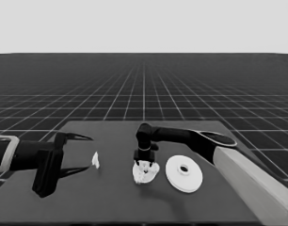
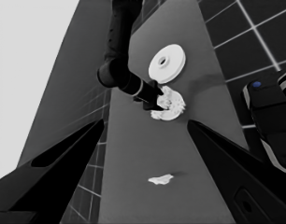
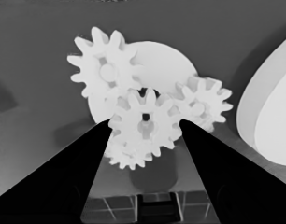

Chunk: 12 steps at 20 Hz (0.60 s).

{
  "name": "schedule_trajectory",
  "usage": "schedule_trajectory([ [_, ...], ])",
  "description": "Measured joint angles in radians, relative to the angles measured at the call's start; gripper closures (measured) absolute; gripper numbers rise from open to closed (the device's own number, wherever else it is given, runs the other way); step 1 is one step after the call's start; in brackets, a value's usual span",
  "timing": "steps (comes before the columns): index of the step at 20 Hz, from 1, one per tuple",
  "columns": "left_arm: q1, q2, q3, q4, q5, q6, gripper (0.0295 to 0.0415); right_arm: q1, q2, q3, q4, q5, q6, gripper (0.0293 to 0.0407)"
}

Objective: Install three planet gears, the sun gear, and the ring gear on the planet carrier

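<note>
The smaller round part point(image 1: 151, 173) lies at mid-table with toothed gears on it. In the right wrist view, three planet gears point(image 3: 105, 70) point(image 3: 202, 105) point(image 3: 129, 158) sit on this disc point(image 3: 166, 58). The sun gear point(image 3: 145, 122) is held above them near the centre, not yet meshed. My right gripper point(image 1: 145, 161) points straight down over the cluster, and its two fingers press the sun gear's sides. The larger round part point(image 1: 183, 173) lies flat just right of the cluster, apart from it. My left gripper point(image 1: 77, 153) waits open over the table's left end.
A thin white piece point(image 1: 95, 160) lies on the table just right of the left gripper's fingertips and shows in the left wrist view point(image 2: 160, 179) between the fingers, not held. The right arm's pale forearm point(image 1: 252, 179) crosses the lower right corner.
</note>
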<state>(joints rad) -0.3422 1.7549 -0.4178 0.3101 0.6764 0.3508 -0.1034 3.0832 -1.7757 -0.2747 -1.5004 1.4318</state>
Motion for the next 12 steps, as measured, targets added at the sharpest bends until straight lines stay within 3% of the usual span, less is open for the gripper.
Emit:
schedule_trajectory([
  [12,0.0,0.0,0.0,0.0,0.0,0.0,0.0326,-0.002,-0.001,0.0,0.0,0.0,0.126,0.0391],
])
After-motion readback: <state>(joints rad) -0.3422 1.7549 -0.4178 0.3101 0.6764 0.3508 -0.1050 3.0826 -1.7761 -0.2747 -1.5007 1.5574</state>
